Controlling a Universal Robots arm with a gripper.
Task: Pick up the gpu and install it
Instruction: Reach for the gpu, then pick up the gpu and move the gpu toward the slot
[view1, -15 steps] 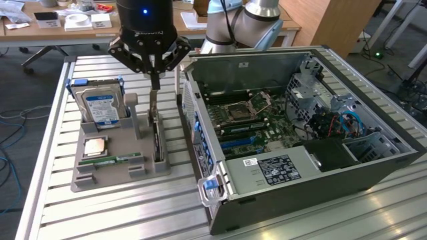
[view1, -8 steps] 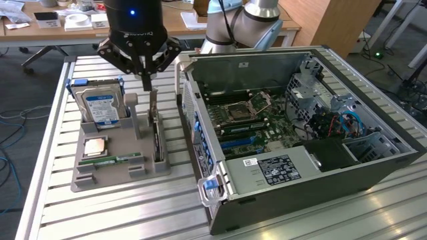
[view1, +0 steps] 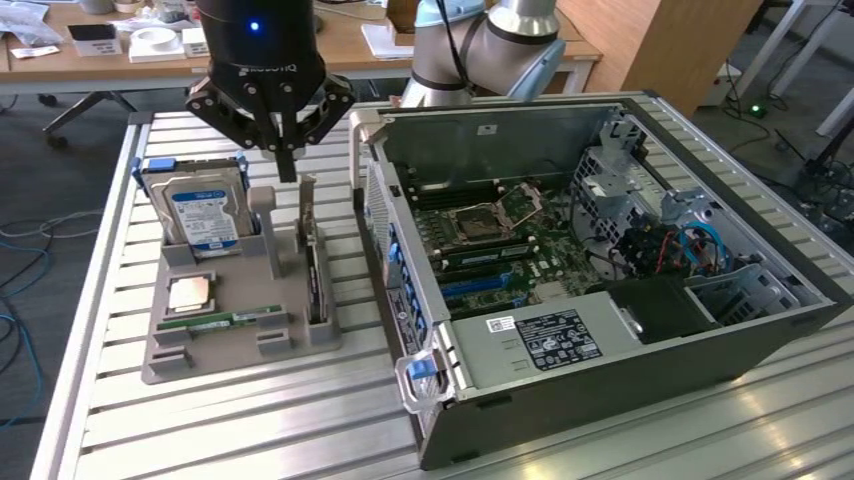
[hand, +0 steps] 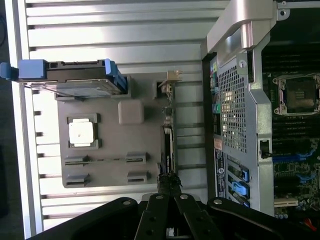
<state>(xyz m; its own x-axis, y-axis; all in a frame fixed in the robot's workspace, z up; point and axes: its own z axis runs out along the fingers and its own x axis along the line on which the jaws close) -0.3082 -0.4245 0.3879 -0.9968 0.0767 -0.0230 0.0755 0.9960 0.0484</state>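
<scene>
End effector (view1: 286, 172) shut abv gpu (view1: 316, 285), label (view1: 550, 340) illegible

grey tray (view1: 227, 352), blue-labelled silver hard drive (view1: 203, 215), dark green-black gpu (view1: 316, 285).

Silver arm (view1: 514, 40), black gripper (view1: 286, 170)
Pale blue joint caps, a black cable, a lit blue dot, and pale lettering, perhaps a brand name.

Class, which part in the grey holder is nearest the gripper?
The gpu, the thin dark card standing on edge beside the computer case; hard drive, processor and RAM stick sit farther off.
</scene>
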